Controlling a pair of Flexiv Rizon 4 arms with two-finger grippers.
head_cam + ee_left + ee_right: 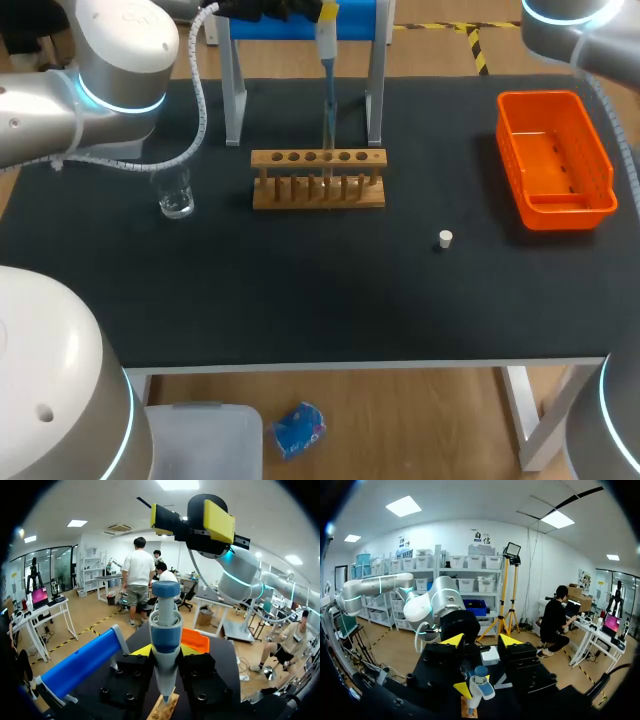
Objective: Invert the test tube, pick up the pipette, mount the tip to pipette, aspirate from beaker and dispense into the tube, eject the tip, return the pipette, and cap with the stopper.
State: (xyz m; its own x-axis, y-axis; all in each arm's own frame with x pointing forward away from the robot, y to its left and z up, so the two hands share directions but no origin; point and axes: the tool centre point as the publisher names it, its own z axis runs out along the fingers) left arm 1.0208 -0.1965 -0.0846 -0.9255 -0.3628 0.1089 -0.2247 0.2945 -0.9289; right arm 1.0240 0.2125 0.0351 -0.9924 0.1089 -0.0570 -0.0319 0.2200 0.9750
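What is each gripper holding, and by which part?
The left gripper holds the pipette by its upper body, just under the head. The right gripper holds nothing.

Blk table (300, 295) on wood floor (420, 420), white walls (445, 532), storage shelves (470, 575) along wall, ceiling light panels (403, 506)

Orange basket (541, 98); black table (300, 290); tan wooden rack (318, 180); blue-white pipette (165, 635); white stopper (445, 238); clear beaker (176, 195).
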